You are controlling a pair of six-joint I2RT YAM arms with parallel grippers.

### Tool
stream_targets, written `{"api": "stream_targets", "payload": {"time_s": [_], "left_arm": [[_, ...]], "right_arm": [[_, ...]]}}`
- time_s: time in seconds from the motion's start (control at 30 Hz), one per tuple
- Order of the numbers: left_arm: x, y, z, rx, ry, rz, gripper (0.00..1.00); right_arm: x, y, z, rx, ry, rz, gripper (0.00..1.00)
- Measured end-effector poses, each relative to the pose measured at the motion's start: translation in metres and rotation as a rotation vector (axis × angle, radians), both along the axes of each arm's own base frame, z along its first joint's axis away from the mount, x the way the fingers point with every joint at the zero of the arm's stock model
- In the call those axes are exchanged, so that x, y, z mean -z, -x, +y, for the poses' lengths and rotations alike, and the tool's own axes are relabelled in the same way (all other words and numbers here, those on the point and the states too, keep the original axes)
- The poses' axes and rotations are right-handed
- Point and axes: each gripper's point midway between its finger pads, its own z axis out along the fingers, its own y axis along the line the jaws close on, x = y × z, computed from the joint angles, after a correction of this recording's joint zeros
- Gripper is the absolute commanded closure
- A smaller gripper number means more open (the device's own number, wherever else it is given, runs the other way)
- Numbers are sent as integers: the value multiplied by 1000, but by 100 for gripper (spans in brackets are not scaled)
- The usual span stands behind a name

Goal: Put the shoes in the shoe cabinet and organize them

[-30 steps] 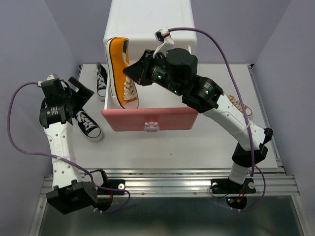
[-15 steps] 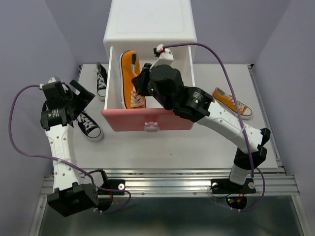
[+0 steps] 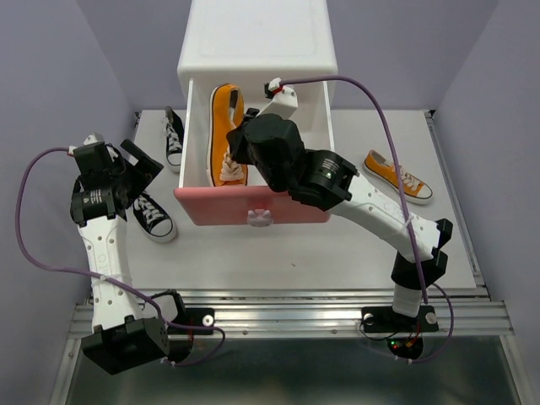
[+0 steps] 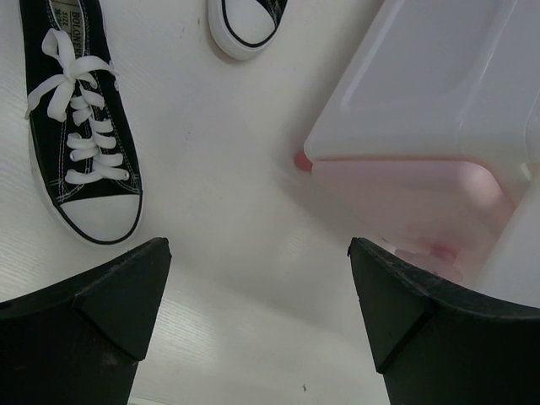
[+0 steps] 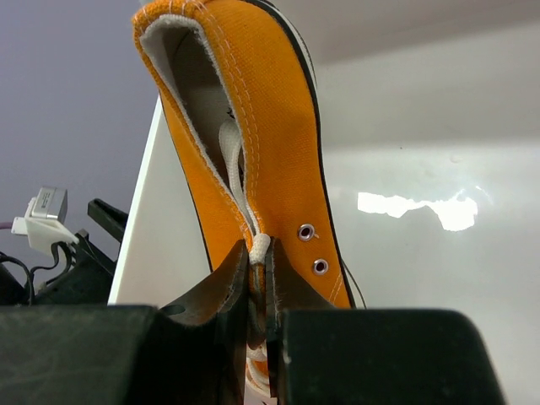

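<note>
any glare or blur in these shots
Right wrist view: a bright glare patch on the white drawer interior, orange shoe sharp. Left wrist view: left end effector fingers dark and soft-edged, black shoe crisp. Top external view: even light, soft shadows.

Top external: we look steeply down from above and behind the arm bases, wide enough to take in the whole table (image 3: 337,253) and the shoe cabinet (image 3: 257,38) at its far side.

Left wrist: we face down past the left gripper (image 4: 257,253), well above the tabletop. Its black shoe (image 4: 80,126) and cabinet corner also appear from above.

Right wrist: very close, facing along the right gripper (image 5: 257,261) at an orange shoe (image 5: 270,143), likewise shared with the top view.
</note>
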Motion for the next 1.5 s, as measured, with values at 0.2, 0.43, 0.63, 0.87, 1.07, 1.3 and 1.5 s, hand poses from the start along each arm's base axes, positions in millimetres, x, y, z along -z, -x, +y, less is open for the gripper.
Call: {"api": "stream_targets", "payload": {"time_s": [0.2,0.43,0.63,0.87,1.07,1.3,1.5], "left_arm": [[7,2,0,-1,5,18,1],[7,2,1,-7,0,20,1],[7,2,2,-12,-4,21,1],[8,3,3,-14,-7,23,1],[8,3,3,-16,-11,25,1],[8,3,4,-19,-14,26,1],[8,3,5,-22,-17,27,1]], "right_arm": [[10,-5,9,7,22,7,99],[17,-7,12,10,36,16,99],[20,-7,14,5,37,21,99],[40,-15,26,1,69,40,99],[43,-20,22,18,67,47,99],[44,-23,20,28,70,47,97],[45,-30,16,39,73,50,89]]}}
